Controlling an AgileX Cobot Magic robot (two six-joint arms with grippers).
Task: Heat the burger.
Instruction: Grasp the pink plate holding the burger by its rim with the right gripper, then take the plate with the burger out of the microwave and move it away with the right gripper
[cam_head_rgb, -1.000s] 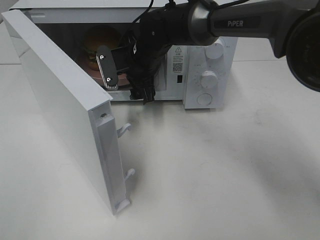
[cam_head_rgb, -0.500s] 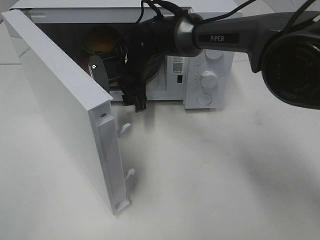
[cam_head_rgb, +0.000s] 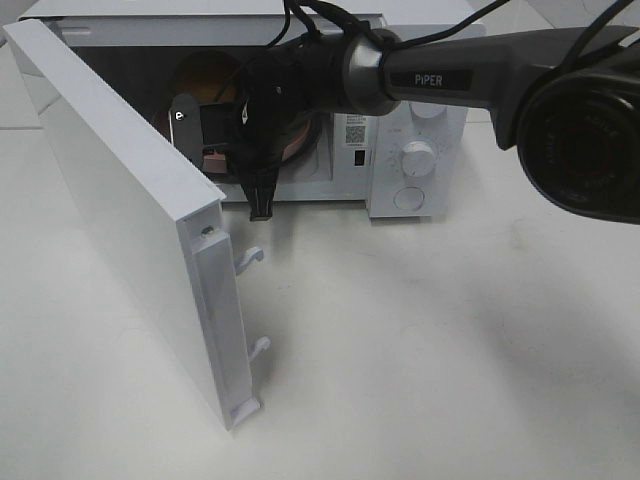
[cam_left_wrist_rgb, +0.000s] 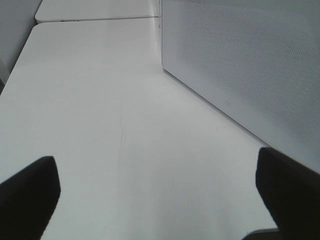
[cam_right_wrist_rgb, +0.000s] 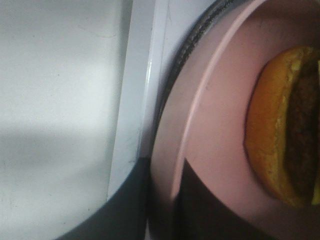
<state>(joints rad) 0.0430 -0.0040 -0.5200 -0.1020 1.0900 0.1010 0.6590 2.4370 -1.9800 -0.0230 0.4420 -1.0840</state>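
Since a second ago the right arm has pushed further into the microwave (cam_head_rgb: 400, 120), and its gripper (cam_head_rgb: 205, 140) has gone from wide apart to nearly together inside the cavity. Seen from the right wrist, dark finger pads (cam_right_wrist_rgb: 165, 200) sit on either side of the pink plate (cam_right_wrist_rgb: 215, 130) rim, so the jaws look clamped on the plate's edge rather than on the food. That makes sense: the rim is thin and firm, while a grip on the bun would crush it.

On that plate lies the burger (cam_right_wrist_rgb: 280, 125), its golden bun and dark patty visible, inside the oven on the glass turntable (cam_right_wrist_rgb: 192, 40), whose ridged edge shows just beyond the plate. From the high camera the burger's bun can be seen just above and left of the wrist.

Standing swung wide open to the left is the door (cam_head_rgb: 120, 200), which gives the arm room to work.

Over the bare table (cam_left_wrist_rgb: 100, 125) beside the microwave's perforated door, the left gripper (cam_left_wrist_rgb: 155, 185) hangs with fingers spread fully apart, holding nothing. It looks parked clear, perhaps for the door, which is still to be closed before heating can start
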